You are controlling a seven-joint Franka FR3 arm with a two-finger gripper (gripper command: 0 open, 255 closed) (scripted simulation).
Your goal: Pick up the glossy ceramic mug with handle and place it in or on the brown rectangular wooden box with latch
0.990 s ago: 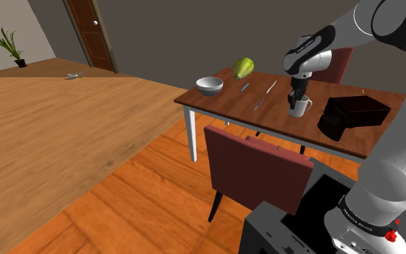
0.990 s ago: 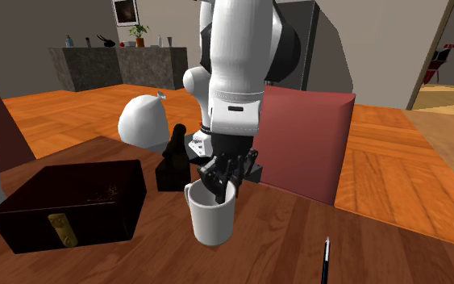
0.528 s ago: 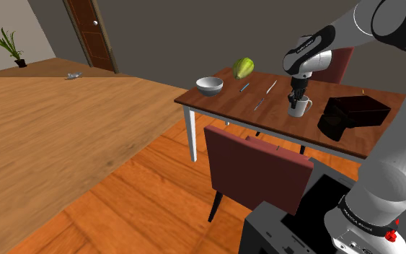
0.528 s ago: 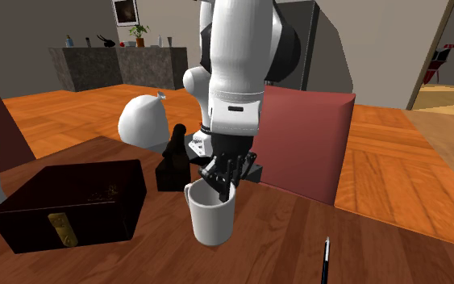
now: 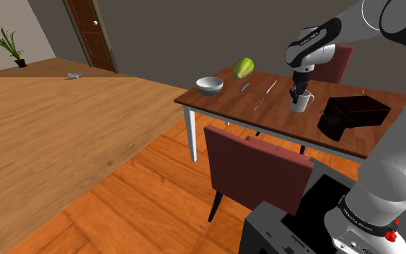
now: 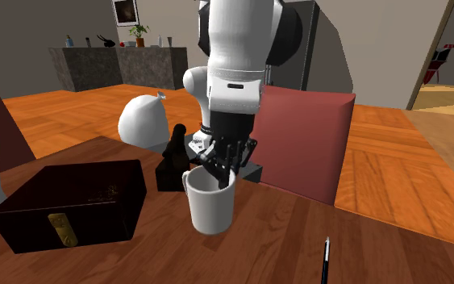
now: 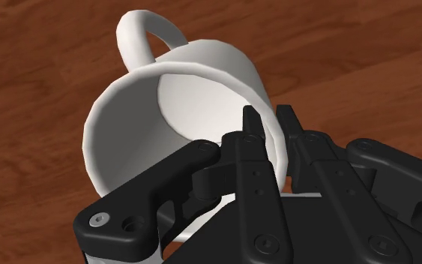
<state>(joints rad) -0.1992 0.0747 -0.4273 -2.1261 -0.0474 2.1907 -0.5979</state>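
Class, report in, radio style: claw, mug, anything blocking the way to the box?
Claw shut on mug rim. Mug upright, handle opposite claw. Box beside it, lid down; nothing between them.

No legible text in any view.
Shoulder view: black ring [image 5: 354, 214] low on the arm [image 5: 399, 166] carries a line of small white lettering, too small to read.
Second exterior view: small dark mark [image 6: 234, 107] on the arm's white wrist link, unreadable.
Box [image 6: 108, 219] lid shows a faint emblem [image 6: 102, 193] near its middle; cannot tell whether it is lettering.
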